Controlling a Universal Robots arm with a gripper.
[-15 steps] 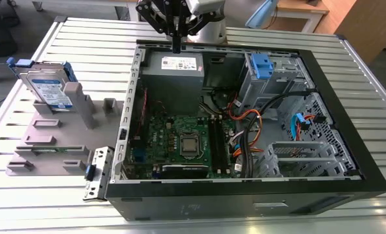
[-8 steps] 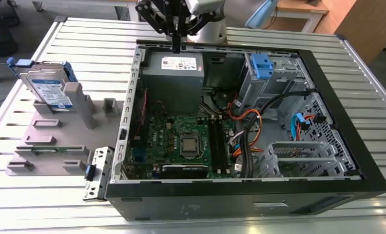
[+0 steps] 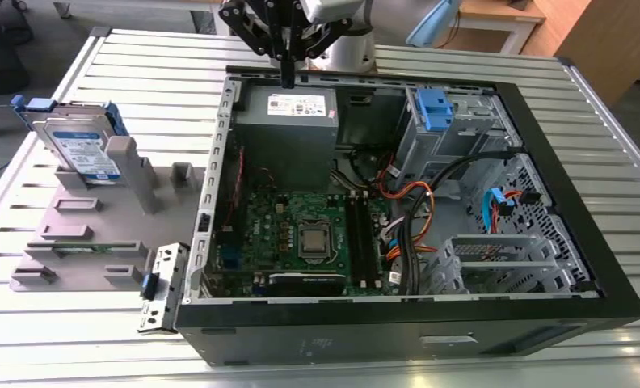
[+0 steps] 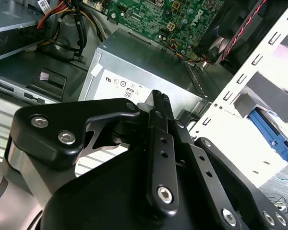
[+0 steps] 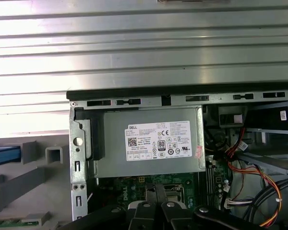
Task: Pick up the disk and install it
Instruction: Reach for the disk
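While the disk (image 3: 78,147) stands upright in the grey holder (image 3: 72,234) at the exterior view's left, the gripper (image 3: 288,81) hangs clenched and empty over the power-supply box (image 3: 288,133), upper centre.

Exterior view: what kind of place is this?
Probably a robotics lab bench for PC assembly: an open computer case sits on a slotted table, the disk stands in a grey fixture beside it, and the gripper hangs over the case.

Gripper (image 5: 155,188) hovering over open computer case (image 5: 79,143), black fingers pressing together above grey power supply. Grey power supply (image 5: 115,139) with white sticker (image 5: 158,140) sitting next to motherboard. Orange and red cables (image 5: 259,177) running beside. Slatted metal table (image 5: 144,52) lying past case.
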